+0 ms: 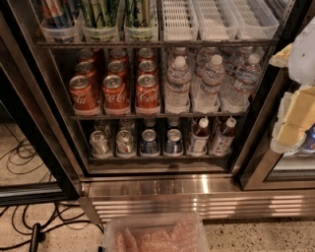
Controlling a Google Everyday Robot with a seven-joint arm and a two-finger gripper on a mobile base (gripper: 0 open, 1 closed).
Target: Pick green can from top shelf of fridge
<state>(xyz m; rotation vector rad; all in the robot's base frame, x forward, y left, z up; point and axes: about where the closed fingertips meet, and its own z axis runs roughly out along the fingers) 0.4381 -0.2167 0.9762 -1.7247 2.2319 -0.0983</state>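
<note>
Camera view: green can (101,14) upright on top shelf (157,44), axis vertical; end effector (294,115) right edge, grip state unclear.

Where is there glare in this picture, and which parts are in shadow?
Camera view: a bright glare streak sits on the steel base; the front red cans are lit, while those behind fall into shadow; the green can on the top shelf is cut off by the top edge; the tool, at the right edge, looks pale and washed out.

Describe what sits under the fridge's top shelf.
At left, red cola cans; at right, water bottles; rear ones are mostly covered by the front row. The gripper hangs at the picture's right edge.
</note>
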